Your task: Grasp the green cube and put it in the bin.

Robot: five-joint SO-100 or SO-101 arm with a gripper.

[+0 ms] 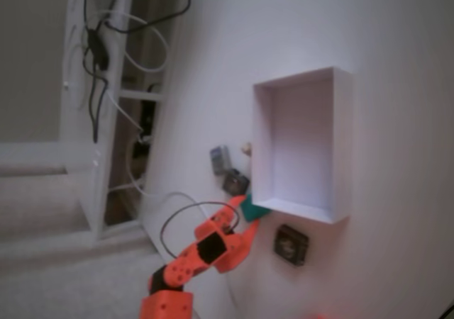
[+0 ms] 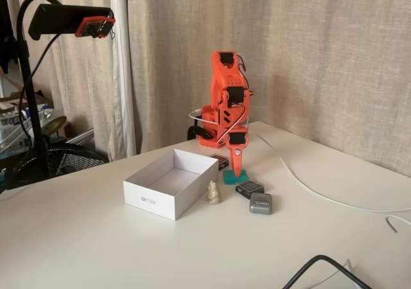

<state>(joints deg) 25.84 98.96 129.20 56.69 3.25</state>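
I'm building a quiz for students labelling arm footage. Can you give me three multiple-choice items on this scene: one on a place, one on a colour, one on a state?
1. Where is the green cube?
A. Inside the bin
B. On the table beside the bin, under the gripper
C. Near the lamp stand

2. What colour is the arm?
A. Orange
B. Blue
C. Black

3. What is the state of the bin?
A. Filled with blocks
B. Tipped on its side
C. Upright and empty

Answers:
1. B: in both fixed views the cube sits outside the bin's wall with the gripper right at it.
2. A: every segment is bright orange.
3. C: its bare white floor shows, and the grey block and the dark blocks lie outside it on the table.
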